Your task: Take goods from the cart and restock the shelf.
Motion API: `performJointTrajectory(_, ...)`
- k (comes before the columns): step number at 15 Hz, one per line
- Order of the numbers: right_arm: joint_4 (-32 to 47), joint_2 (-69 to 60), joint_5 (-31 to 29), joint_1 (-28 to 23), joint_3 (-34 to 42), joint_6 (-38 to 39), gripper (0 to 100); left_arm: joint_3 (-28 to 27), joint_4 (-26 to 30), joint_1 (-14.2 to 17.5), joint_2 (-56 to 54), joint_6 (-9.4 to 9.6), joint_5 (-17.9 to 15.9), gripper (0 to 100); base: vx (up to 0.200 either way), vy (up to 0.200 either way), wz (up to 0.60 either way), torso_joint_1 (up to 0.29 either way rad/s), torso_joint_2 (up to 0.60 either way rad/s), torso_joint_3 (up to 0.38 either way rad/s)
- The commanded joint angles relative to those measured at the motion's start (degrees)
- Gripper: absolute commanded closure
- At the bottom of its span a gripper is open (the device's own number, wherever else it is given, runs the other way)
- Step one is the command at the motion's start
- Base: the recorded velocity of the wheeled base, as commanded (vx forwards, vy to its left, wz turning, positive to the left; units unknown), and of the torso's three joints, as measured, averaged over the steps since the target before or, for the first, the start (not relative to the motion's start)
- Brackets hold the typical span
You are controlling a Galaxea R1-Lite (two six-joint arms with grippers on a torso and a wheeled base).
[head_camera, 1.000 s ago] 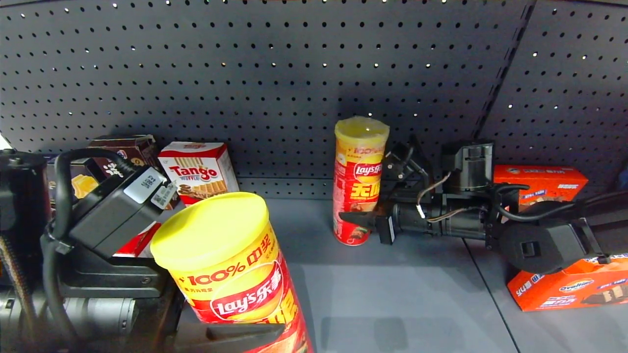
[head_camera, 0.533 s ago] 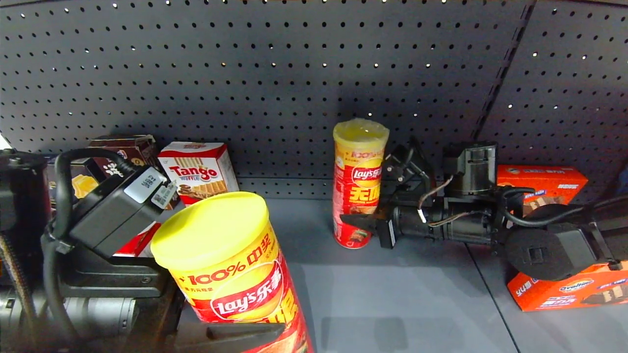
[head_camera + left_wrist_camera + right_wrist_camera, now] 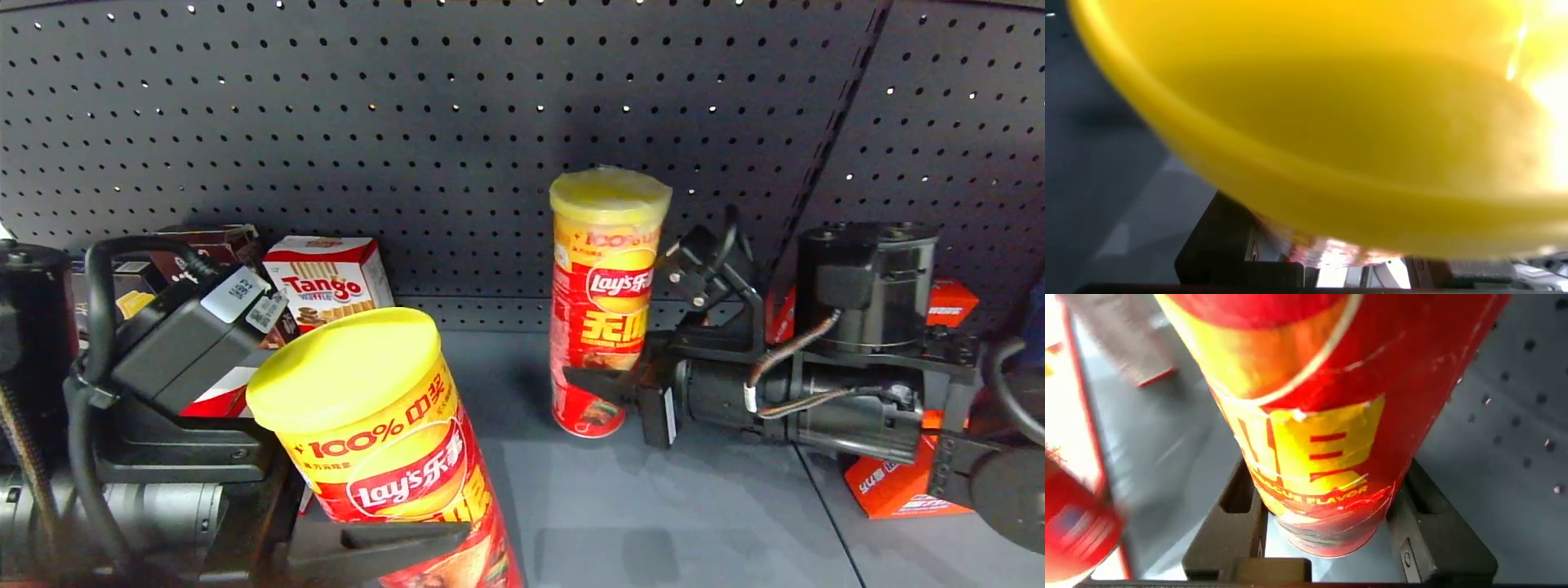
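Two red-and-yellow chip cans with yellow lids are in view. My left gripper (image 3: 408, 531) is shut on the near can (image 3: 384, 441) at the lower left, tilted slightly; its lid (image 3: 1331, 106) looms close in the left wrist view. My right gripper (image 3: 602, 380) comes in from the right and is shut low on the second can (image 3: 606, 286), which stands upright over the grey shelf board (image 3: 718, 506) in the middle. In the right wrist view that can (image 3: 1323, 441) sits between the two dark fingers (image 3: 1229, 531). Whether its base touches the board I cannot tell.
A dark pegboard wall (image 3: 457, 122) backs the shelf. A red-and-white wafer box (image 3: 331, 282) and darker boxes (image 3: 204, 245) stand at the back left. Orange boxes (image 3: 890, 486) lie at the right behind my right arm. Bare board lies between the two cans.
My right arm has drawn back toward me with its can, which now looks larger and nearer to the shelf's front. The left arm and its can shifted only slightly.
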Motion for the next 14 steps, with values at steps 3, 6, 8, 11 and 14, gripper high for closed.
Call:
performJointTrajectory(3,-0.4,-12.1,-0.3,0.7,12.0,0.6,100,-1.3,0.0,0.7,0.1,-0.09,0.3,100,0.000,0.000,0.00,0.000,0.00,0.000)
performJointTrajectory(6,-0.5,-17.8,-0.3,1.2,17.9,1.1,100,-4.1,0.0,0.5,2.4,0.00,1.1,100,0.000,0.000,0.00,0.000,0.00,0.000)
performJointTrajectory(8,-0.9,-20.8,-0.3,3.0,21.5,2.1,100,-6.1,0.1,0.5,3.9,0.00,1.3,100,0.000,0.000,0.00,0.000,0.00,0.000)
performJointTrajectory(11,-4.4,-21.5,-0.4,4.9,25.2,3.4,100,-6.8,0.1,0.1,4.4,0.00,2.7,100,0.000,0.000,0.00,0.000,0.00,0.000)
performJointTrajectory(14,-10.9,-16.7,-0.5,5.8,27.1,3.4,100,-7.2,0.1,0.3,4.7,0.00,2.7,100,0.000,0.000,0.00,0.000,0.00,0.000)
